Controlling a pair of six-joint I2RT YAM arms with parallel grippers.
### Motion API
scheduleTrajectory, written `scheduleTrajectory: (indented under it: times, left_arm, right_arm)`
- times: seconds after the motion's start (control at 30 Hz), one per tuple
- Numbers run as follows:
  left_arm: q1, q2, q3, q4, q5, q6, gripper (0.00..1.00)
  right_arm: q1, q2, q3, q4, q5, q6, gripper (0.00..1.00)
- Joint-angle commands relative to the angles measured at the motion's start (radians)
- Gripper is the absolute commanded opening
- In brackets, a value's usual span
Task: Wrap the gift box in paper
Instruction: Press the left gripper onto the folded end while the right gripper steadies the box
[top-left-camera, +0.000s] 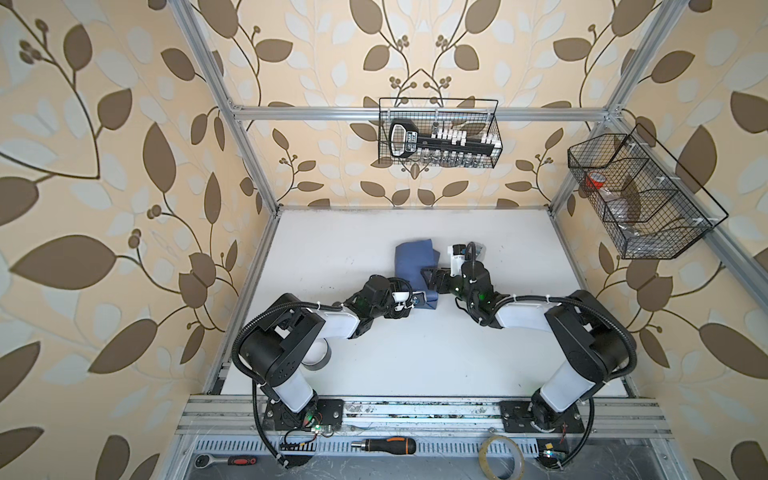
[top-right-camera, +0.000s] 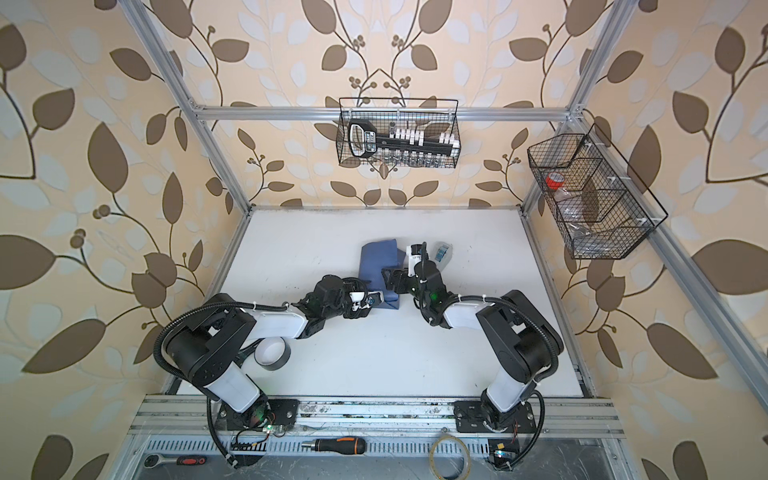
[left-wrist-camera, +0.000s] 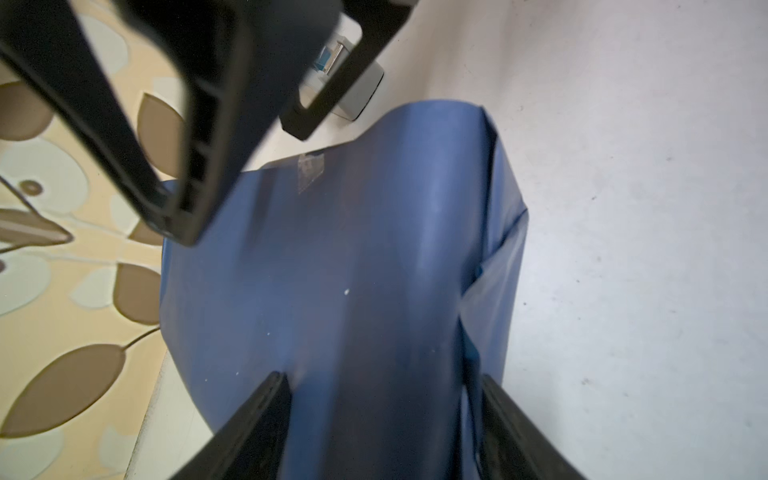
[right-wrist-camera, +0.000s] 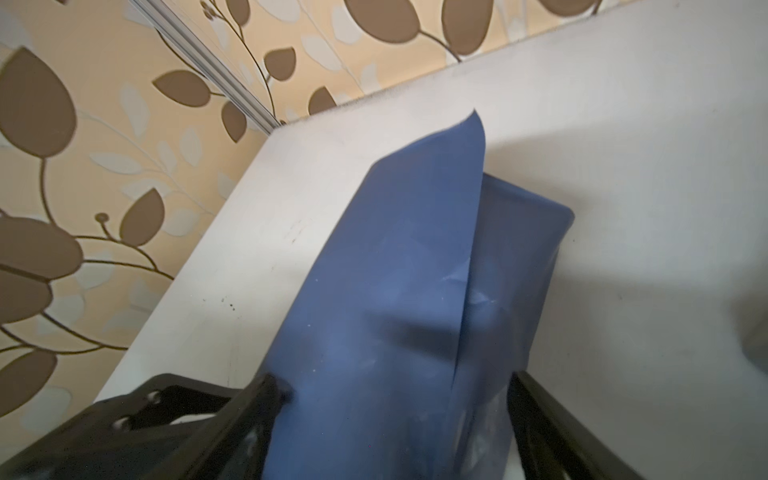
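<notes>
The left fingers (left-wrist-camera: 262, 415) are standing wide astride one end of the paper (left-wrist-camera: 353, 270), whose dusky blue face is filling the gap between them. I cannot tell whether they are pressing it. The right fingers (right-wrist-camera: 259, 403) are spreading wide around the same bundle from the opposite side. The paper is lying folded up mid-desk, toward the back, with a strip of clear tape (left-wrist-camera: 309, 172) sticking to it. The gift box itself is out of sight.

A small grey tape dispenser (top-right-camera: 442, 253) is sitting just beyond the right arm. A wire basket (top-left-camera: 384, 120) hanging on the back rail is holding a black rack of white sockets (top-left-camera: 440, 141). A second, divided basket (top-left-camera: 656, 243) on the right frame is carrying a red round thing (top-left-camera: 595, 179) in its rear compartment and clear plastic in the others.

The white desk (top-left-camera: 395, 365) is also bearing a grey tape roll (top-right-camera: 272, 353) beside the left arm. Leaf-patterned wallpaper (top-left-camera: 104, 166) is lining the walls.
</notes>
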Motion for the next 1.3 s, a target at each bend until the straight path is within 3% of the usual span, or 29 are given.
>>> scheduleTrajectory:
  times: [0.0,0.37,1.0,1.27]
  left_arm:
    - [0.019,0.032,0.013,-0.089,-0.024,0.073,0.69]
    - [0.017,0.032,0.028,-0.127,-0.038,0.064,0.69]
    - [0.017,0.069,0.046,-0.182,-0.082,0.062,0.61]
    - [0.016,0.089,0.047,-0.198,-0.099,0.074,0.61]
  right_arm:
    - [0.0,0.053,0.03,-0.108,-0.009,0.032,0.85]
    - [-0.019,0.064,-0.002,-0.138,-0.084,-0.041,0.79]
    - [-0.034,0.022,-0.004,-0.178,-0.152,-0.079,0.8]
    - [-0.076,-0.077,0.0,-0.203,-0.167,-0.073,0.83]
